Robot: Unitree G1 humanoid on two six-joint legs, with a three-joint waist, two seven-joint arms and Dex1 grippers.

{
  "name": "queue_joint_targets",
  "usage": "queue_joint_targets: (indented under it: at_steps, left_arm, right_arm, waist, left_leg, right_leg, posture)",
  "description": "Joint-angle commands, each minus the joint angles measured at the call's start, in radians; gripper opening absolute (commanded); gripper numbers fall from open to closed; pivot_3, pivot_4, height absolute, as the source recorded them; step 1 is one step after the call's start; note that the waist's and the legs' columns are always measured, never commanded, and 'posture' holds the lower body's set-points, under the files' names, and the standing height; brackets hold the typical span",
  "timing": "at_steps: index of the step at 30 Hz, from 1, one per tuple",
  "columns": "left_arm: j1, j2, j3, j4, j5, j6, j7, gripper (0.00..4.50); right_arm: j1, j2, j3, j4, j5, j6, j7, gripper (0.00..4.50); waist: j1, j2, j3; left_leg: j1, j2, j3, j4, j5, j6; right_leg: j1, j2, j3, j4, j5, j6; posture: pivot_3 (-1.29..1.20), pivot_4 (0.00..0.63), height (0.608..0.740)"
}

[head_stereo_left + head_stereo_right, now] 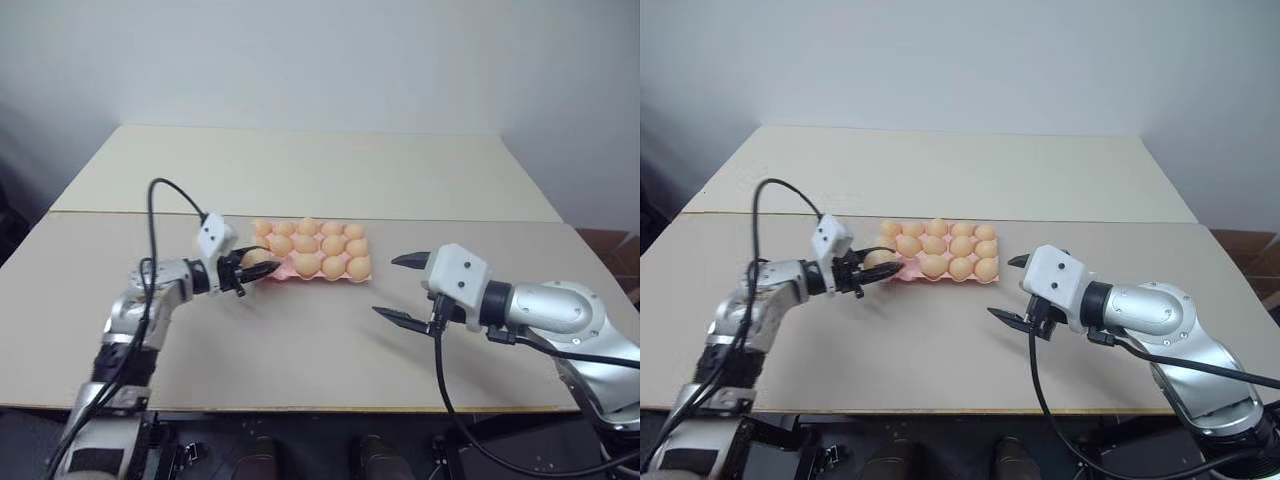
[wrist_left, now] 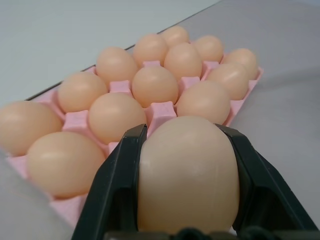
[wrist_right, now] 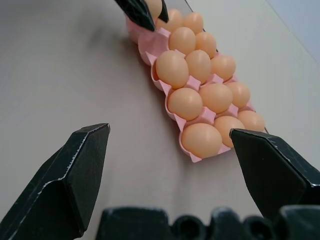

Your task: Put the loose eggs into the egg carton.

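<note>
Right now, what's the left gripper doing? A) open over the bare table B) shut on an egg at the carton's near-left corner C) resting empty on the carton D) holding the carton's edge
B: the left gripper has an egg clamped between its fingers, right at the egg carton.

Pale pink egg carton [image 1: 300,272], plain, packed with orange-tan eggs. Same orange-tan on the egg [image 2: 187,175] pinched between glossy black fingers [image 2: 112,192]. Beige table [image 1: 300,350] beneath the carton, unpatterned.
</note>
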Motion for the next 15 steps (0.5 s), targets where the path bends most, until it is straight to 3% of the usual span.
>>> queue_joint_targets:
  at_steps: [1, 4, 12, 15]
  left_arm:
    - [-0.069, -0.020, -0.010, 0.087, 0.039, -0.082, 0.000, 1.78]
    - [-0.110, -0.041, -0.009, 0.138, 0.036, -0.105, -0.025, 1.78]
    - [-0.122, -0.040, 0.008, 0.154, 0.031, -0.127, -0.078, 4.35]
    - [-0.110, -0.026, 0.028, 0.134, 0.033, -0.134, -0.064, 4.47]
  right_arm:
    - [0.008, -0.004, -0.032, -0.054, -0.002, 0.008, -0.023, 4.50]
    - [0.028, -0.007, -0.045, -0.077, -0.002, 0.022, -0.040, 4.50]
    - [0.058, -0.011, -0.057, -0.107, -0.004, 0.042, -0.067, 4.50]
    - [0.056, -0.011, -0.053, -0.104, -0.005, 0.039, -0.070, 4.50]
  waist:
    - [0.001, 0.000, 0.000]
    - [0.001, 0.000, 0.000]
    - [0.001, 0.000, 0.000]
    - [0.000, 0.000, 0.000]
  left_leg:
    - [0.000, 0.000, 0.000, 0.000, 0.000, 0.000]
    - [0.000, 0.000, 0.000, 0.000, 0.000, 0.000]
    - [0.000, 0.000, -0.001, 0.001, 0.000, 0.000]
    - [0.000, 0.000, -0.001, 0.001, 0.000, 0.000]
  right_leg:
    - [0.000, 0.000, 0.000, 0.000, 0.000, 0.000]
    - [0.000, 0.000, 0.000, 0.000, 0.000, 0.000]
    - [0.000, 0.000, 0.000, 0.000, 0.000, 0.000]
    - [0.000, 0.000, 0.000, 0.000, 0.000, 0.000]
  posture:
    - [0.00, 0.150, 0.740]
    - [0.00, 0.150, 0.740]
    - [0.00, 0.150, 0.740]
    - [0.00, 0.150, 0.740]
